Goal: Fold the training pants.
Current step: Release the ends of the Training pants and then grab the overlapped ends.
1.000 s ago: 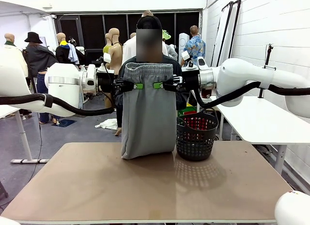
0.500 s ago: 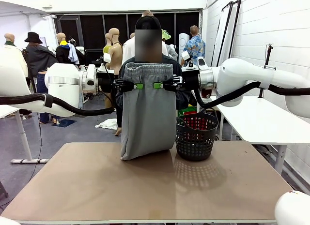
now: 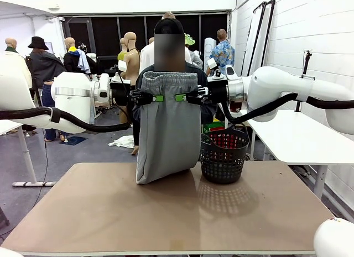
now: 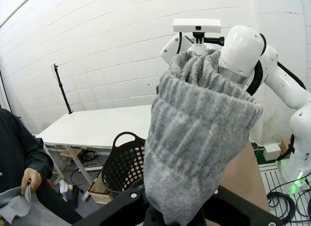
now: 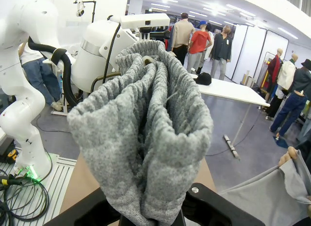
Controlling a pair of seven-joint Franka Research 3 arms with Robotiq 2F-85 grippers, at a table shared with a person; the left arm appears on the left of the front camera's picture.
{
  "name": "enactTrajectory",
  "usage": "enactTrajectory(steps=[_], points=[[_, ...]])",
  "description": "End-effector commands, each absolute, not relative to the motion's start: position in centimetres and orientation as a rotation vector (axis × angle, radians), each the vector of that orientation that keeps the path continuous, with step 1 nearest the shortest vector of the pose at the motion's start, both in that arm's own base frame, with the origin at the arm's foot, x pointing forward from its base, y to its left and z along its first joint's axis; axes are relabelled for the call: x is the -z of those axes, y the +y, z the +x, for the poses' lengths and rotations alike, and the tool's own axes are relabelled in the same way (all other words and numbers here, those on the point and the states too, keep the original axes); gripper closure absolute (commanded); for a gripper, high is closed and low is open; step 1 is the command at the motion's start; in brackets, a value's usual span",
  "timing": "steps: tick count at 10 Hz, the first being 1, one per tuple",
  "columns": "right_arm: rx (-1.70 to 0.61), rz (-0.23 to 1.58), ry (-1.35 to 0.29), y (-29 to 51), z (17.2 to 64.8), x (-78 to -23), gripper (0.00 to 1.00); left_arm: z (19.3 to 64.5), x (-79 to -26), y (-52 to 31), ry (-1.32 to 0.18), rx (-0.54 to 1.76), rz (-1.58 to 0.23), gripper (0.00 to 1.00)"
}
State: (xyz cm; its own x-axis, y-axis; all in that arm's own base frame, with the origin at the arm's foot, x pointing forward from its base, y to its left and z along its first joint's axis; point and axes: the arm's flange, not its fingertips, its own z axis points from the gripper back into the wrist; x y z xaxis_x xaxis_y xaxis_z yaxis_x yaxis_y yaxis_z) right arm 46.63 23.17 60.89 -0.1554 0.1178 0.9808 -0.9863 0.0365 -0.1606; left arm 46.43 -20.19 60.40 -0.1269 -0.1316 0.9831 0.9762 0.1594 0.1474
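Over the far edge of the bench (image 3: 166, 213), mid-span, the training pants (image 3: 168, 130) hang folded, waistband uppermost. Left tool (image 3: 158, 98) is clamped tight on the waistband's left side and right tool (image 3: 181, 97) likewise on its right side, each pinching bunched grey jersey. The lower fold reaches bench level just left of the black mesh basket (image 3: 224, 155); contact with the surface cannot be made out. A person (image 4: 19, 148) stands at the far side, behind the pants.

Open tabletop (image 3: 166, 218) near side; black basket (image 3: 223, 157) and hanging training pants (image 3: 168, 130) across the far edge
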Motion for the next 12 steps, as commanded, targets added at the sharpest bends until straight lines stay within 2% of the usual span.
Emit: enactTrajectory(steps=[1,12], points=[[-1.351,1.002,-1.269,23.36,46.37,-61.06,1.0,46.09,-60.72,-20.2,-1.298,1.233,-0.917,1.0],[-1.351,1.002,-1.269,23.36,46.37,-61.06,1.0,46.09,-60.72,-20.2,-1.298,1.233,-0.917,1.0]])
